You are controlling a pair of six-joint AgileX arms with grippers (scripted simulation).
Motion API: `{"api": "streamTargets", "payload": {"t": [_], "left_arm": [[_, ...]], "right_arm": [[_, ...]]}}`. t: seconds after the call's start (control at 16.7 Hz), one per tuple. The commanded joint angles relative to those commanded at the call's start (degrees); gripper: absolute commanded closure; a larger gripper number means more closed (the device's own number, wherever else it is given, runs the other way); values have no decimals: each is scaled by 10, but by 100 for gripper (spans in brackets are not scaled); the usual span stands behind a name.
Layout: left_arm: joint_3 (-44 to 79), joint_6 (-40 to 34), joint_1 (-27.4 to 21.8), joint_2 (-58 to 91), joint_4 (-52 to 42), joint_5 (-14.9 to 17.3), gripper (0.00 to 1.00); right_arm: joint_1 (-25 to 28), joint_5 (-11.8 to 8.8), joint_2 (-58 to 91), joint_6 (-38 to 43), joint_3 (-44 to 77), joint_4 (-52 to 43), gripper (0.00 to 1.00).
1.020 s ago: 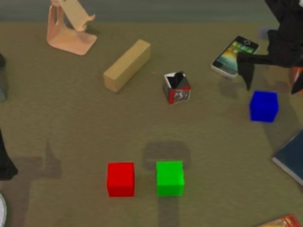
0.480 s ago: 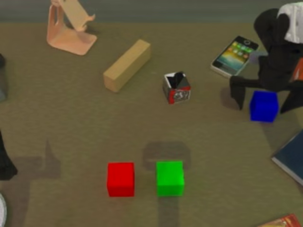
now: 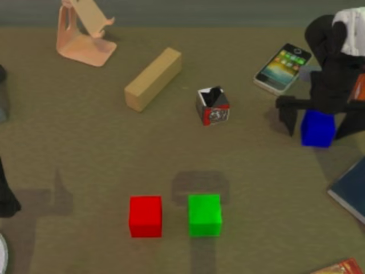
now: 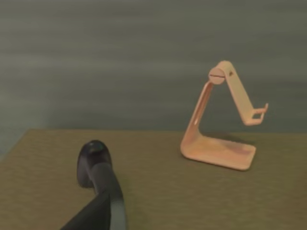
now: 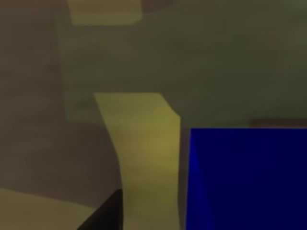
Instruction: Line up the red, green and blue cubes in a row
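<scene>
The red cube (image 3: 145,216) and the green cube (image 3: 205,214) sit side by side near the table's front, a small gap between them. The blue cube (image 3: 317,132) rests alone at the right. My right gripper (image 3: 317,124) is open, straddling the blue cube with one dark finger on each side and not touching it. In the right wrist view the blue cube (image 5: 247,179) fills the lower corner, with one fingertip (image 5: 108,215) beside it across a strip of table. My left arm (image 3: 5,197) is parked at the left edge.
A tan wooden block (image 3: 153,79) and a patterned small box (image 3: 213,106) lie mid-table. A peach phone stand (image 3: 85,34) is back left, a smartphone (image 3: 283,67) behind the blue cube. A dark book (image 3: 351,191) lies at the right edge.
My right gripper has moved from behind the blue cube down over it, so its fingers now flank the cube. The cubes have not moved.
</scene>
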Motion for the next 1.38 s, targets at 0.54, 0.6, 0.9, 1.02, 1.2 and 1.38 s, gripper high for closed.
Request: {"api": "streamTargets", "payload": {"t": [0.54, 0.6, 0.9, 1.02, 1.2, 1.38], "left_arm": [[0, 0, 0, 0, 0, 0, 0], [0, 0, 0, 0, 0, 0, 0], [0, 0, 0, 0, 0, 0, 0], [0, 0, 0, 0, 0, 0, 0], [0, 0, 0, 0, 0, 0, 0], [0, 0, 0, 0, 0, 0, 0]], "right_arm": [[0, 0, 0, 0, 0, 0, 90], [0, 0, 0, 0, 0, 0, 98], [0, 0, 0, 0, 0, 0, 100], [0, 0, 0, 0, 0, 0, 100], [-1, 0, -2, 0, 2, -2, 100], [-1, 1, -14, 2, 33, -44, 100]]}}
